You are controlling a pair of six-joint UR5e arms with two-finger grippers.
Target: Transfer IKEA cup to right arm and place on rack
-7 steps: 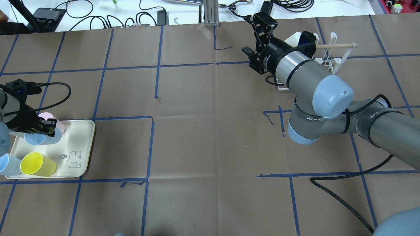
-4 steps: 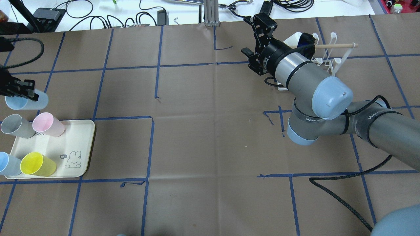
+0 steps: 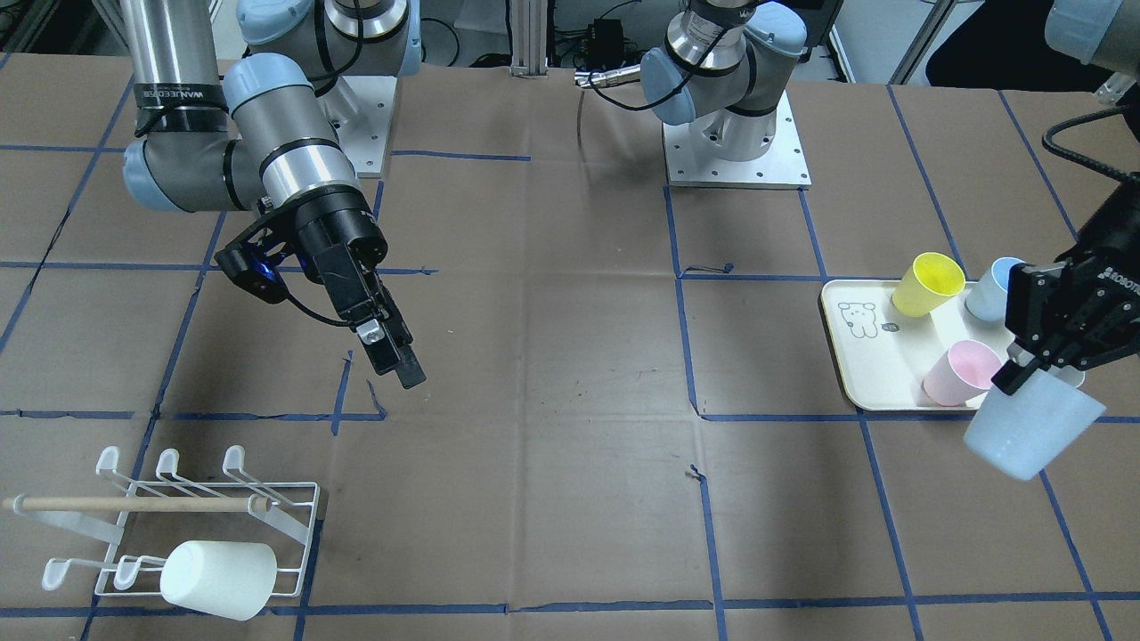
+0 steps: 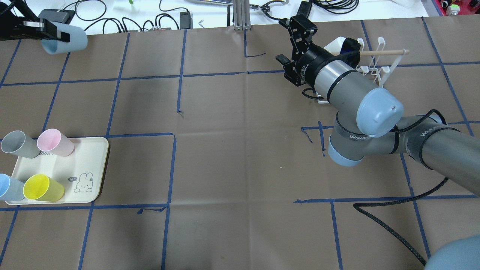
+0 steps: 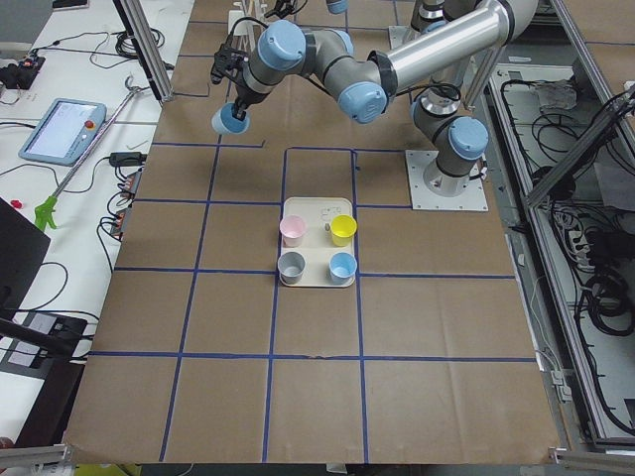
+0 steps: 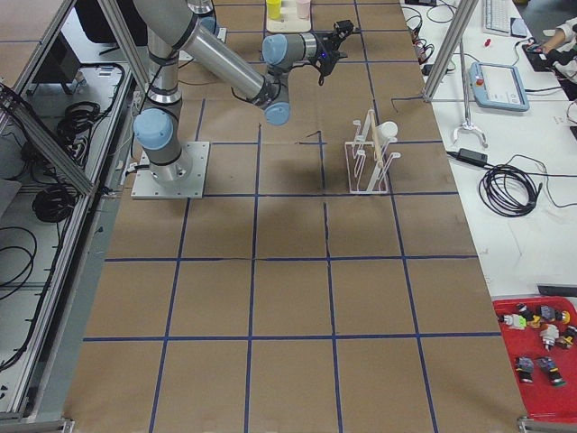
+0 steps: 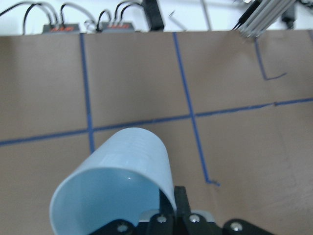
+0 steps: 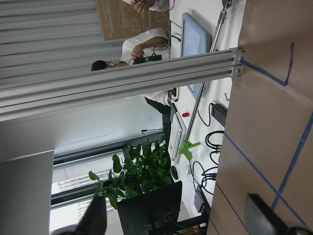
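Note:
My left gripper is shut on the rim of a pale blue cup and holds it high above the table's far left. The cup also shows in the left wrist view and the front view, tilted with its mouth toward the gripper. My right gripper is open and empty, hovering over the table near the white wire rack. The rack has a wooden rod and holds one white cup.
A cream tray at the near left holds a grey cup, a pink cup, a yellow cup and another blue cup. Cables and boxes lie beyond the table's far edge.
My left gripper has lifted the pale blue cup off the tray and carried it up and toward the far edge. The right arm has barely moved.

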